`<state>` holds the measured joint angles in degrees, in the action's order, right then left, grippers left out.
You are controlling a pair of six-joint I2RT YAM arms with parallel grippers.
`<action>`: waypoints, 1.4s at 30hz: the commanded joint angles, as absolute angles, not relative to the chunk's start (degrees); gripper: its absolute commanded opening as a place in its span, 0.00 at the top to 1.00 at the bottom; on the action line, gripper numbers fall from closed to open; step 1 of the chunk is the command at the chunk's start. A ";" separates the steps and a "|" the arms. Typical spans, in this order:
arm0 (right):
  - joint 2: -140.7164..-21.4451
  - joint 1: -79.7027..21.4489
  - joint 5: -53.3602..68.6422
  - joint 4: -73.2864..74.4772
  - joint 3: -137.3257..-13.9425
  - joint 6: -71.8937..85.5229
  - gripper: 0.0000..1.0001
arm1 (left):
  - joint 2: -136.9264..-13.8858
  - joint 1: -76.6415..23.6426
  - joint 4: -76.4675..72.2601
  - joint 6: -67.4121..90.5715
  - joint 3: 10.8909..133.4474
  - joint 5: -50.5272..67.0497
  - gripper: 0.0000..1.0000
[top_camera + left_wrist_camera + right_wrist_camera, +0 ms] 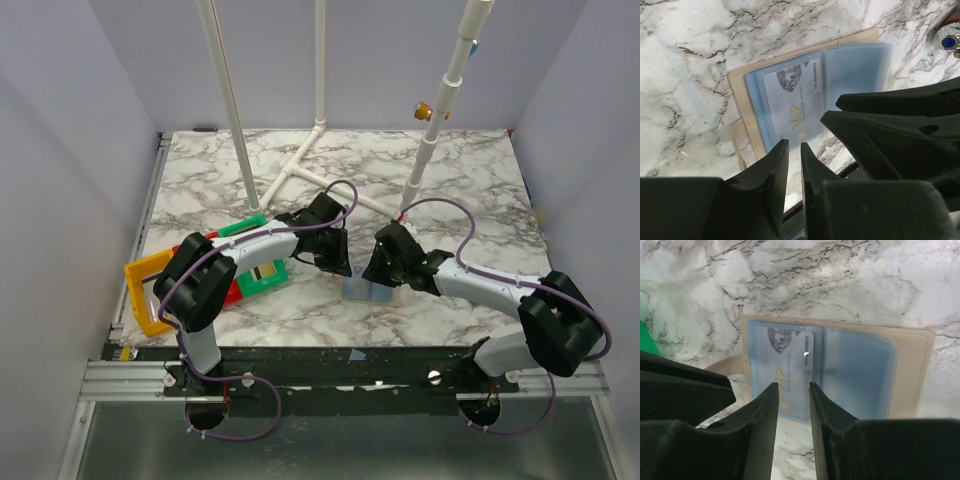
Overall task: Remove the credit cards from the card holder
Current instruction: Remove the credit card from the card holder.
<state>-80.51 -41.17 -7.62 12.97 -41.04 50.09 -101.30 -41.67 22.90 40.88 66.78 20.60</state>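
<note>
The card holder point(362, 291) lies open on the marble between my two grippers, a beige cover point(738, 98) point(912, 365) with pale blue clear pockets. One white credit card point(795, 100) point(785, 357), marked VIP, sits in a pocket. The other pocket point(855, 370) looks plain blue, and I cannot tell if it holds a card. My left gripper point(795, 145) point(337, 262) hovers at the holder's near edge, its jaws a narrow slit apart with nothing between them. From the opposite side my right gripper point(792, 386) point(385, 272) stands open over the card's lower edge, empty.
Yellow point(148, 290), red and green point(262, 277) bins stand at the left under the left arm. A white pipe frame point(300, 165) lies on the table at the back, with posts rising from it. The black front edge of the table point(790, 207) runs just below the holder.
</note>
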 commanded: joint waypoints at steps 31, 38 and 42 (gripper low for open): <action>-80.68 -39.41 -6.06 6.86 -34.80 52.51 0.66 | -109.17 -43.24 20.84 40.51 69.28 21.37 0.96; -80.93 -39.08 -5.48 6.59 -34.61 52.38 0.66 | -107.93 -43.16 21.33 40.28 68.64 20.68 0.96; -81.15 -38.91 -5.32 6.50 -34.61 52.32 0.66 | -108.11 -43.15 21.45 40.25 68.68 20.40 0.97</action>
